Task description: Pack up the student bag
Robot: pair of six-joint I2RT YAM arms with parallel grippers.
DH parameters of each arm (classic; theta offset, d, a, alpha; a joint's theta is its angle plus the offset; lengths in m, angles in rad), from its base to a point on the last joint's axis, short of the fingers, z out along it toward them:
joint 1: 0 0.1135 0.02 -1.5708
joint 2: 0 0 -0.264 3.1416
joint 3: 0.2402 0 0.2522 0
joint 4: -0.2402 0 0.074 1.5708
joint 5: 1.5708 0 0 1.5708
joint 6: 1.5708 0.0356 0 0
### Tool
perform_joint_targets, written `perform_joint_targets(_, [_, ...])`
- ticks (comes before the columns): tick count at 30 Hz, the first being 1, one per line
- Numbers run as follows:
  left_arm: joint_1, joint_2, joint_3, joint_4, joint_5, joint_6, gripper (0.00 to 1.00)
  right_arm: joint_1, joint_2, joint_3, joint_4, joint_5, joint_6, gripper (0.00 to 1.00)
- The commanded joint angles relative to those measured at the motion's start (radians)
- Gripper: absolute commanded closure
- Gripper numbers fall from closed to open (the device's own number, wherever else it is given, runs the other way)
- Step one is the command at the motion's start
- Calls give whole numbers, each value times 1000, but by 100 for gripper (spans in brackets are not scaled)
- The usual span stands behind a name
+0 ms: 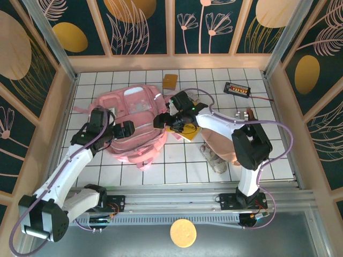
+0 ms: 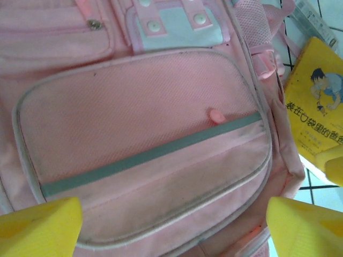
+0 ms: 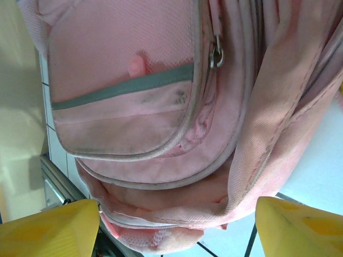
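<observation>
Plainly, the student bag (image 1: 134, 120) is soft pink with a grey-striped pocket (image 2: 144, 134); left claw (image 2: 171, 227) and right claw (image 3: 177, 227) gape apart.

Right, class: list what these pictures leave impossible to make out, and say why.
Inside of the student bag: both wrist views, its pink fabric covers it.
Title on the yellow book: left wrist view, cut off by the right edge.
Black device: top view, too small to identify.
Beige pouch: top view, partly covered by the right arm.
</observation>
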Motion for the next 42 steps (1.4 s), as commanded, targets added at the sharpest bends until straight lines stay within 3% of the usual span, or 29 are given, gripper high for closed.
perform_joint_targets(1, [-11,-58,-53,-35,30,-63,13,21,39,17,-58,59,77,25])
perform_joint_targets(10, [-77,-63,-50,-60,-22,-27,14,22,142,44,-88,69,143,29])
perform_joint_targets(13, [-88,-72,-61,-60,-35,-35,14,22,169,44,-44,79,170,35])
perform_joint_targets(16, [-92,-77,-66,-68,-27,-37,14,16,186,60,0,94,198,51])
perform_joint_targets(21, [-116,-49,-39,-109,-20,-60,16,-1,149,71,63,116,229,84])
perform_joint_targets(25, [-117,-44,-63,-86,104,-244,20,-11,130,102,57,125,240,99])
perform_joint_targets(29, [-117,-112,-125,-50,123,-482,24,-11,99,111,67,126,262,100])
perform_joint_targets(31, [-117,-126,-125,-49,112,-527,25,-11,92,120,64,122,267,100])
perform_joint_targets(37, [-117,-26,-91,-74,131,-481,32,-7,79,145,51,114,272,100])
perform_joint_targets(42, [-117,20,-144,5,178,-486,39,7,63,140,51,121,275,100])
